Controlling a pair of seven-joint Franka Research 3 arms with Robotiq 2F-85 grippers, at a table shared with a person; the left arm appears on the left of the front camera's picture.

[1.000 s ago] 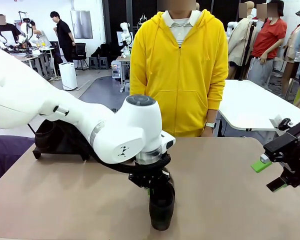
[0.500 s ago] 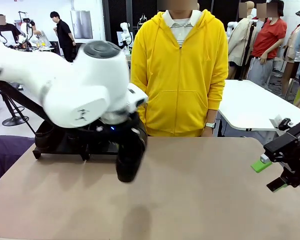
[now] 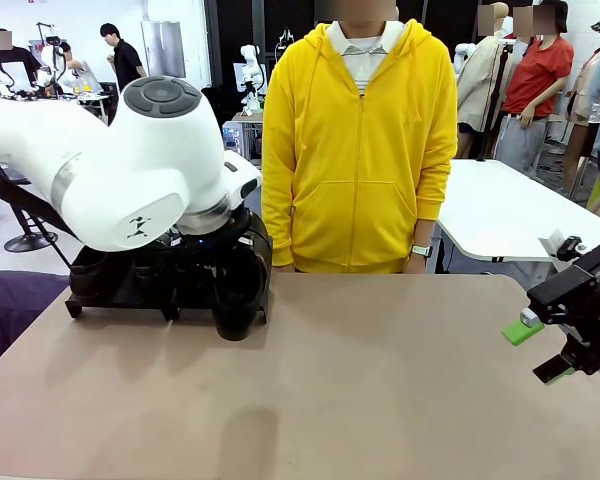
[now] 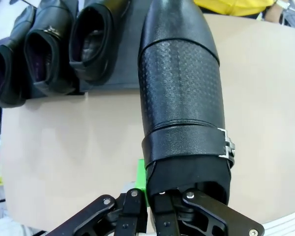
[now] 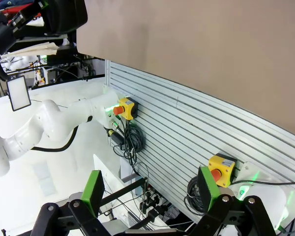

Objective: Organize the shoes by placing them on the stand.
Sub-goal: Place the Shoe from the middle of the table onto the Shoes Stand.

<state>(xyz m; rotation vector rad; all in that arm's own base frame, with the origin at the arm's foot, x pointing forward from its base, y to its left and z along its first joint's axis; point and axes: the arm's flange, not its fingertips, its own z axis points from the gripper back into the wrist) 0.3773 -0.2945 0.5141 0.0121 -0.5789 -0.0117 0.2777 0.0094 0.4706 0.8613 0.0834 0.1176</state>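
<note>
My left gripper [image 4: 152, 191] is shut on the instep rim of a glossy black shoe [image 4: 179, 93], which hangs heel-down at the right end of the stand [image 3: 120, 295]. In the front view this shoe [image 3: 236, 298] sits under the left arm's wrist, well above the table. Three more shoes [image 4: 46, 54] lie side by side on the dark stand [image 4: 130, 59]. Whether the held shoe touches the stand I cannot tell. My right gripper [image 3: 548, 345] hovers open at the table's right edge, nothing between its green pads [image 5: 93, 189].
A person in a yellow hoodie [image 3: 358, 140] stands at the far side, hands down. The brown table [image 3: 400, 380] is bare across its middle and right. The right wrist view looks past the table edge at a slatted panel with yellow stop buttons [image 5: 221, 169].
The left arm lifted the shoe from the table's front middle and carried it back and left to the stand's right end. The right arm stayed still.
</note>
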